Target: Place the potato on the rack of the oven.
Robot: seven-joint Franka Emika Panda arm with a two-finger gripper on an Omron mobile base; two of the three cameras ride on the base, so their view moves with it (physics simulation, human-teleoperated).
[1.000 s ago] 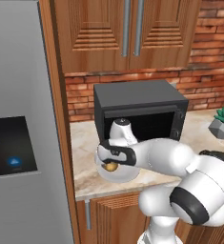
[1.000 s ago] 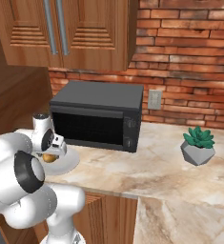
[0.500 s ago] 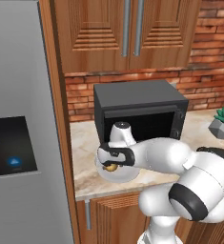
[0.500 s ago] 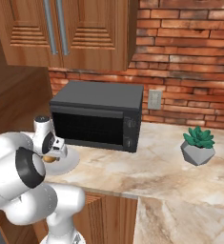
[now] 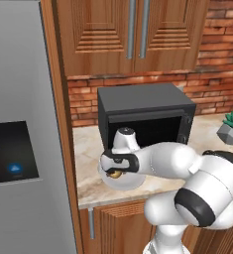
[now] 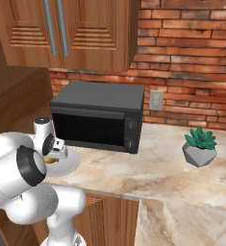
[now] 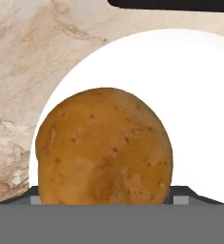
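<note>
Claw [image 5: 115,173] clamped on the potato [image 7: 104,147], above white plate [image 7: 189,95], beside microwave [image 6: 97,115]

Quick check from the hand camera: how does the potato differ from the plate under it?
The potato is golden-brown with speckled skin; the plate is plain white. The potato is a bulging oval, the plate a flat round disc. The potato is clearly smaller, and the plate's rim shows past it on the marbled counter. Both have rounded outlines.
</note>
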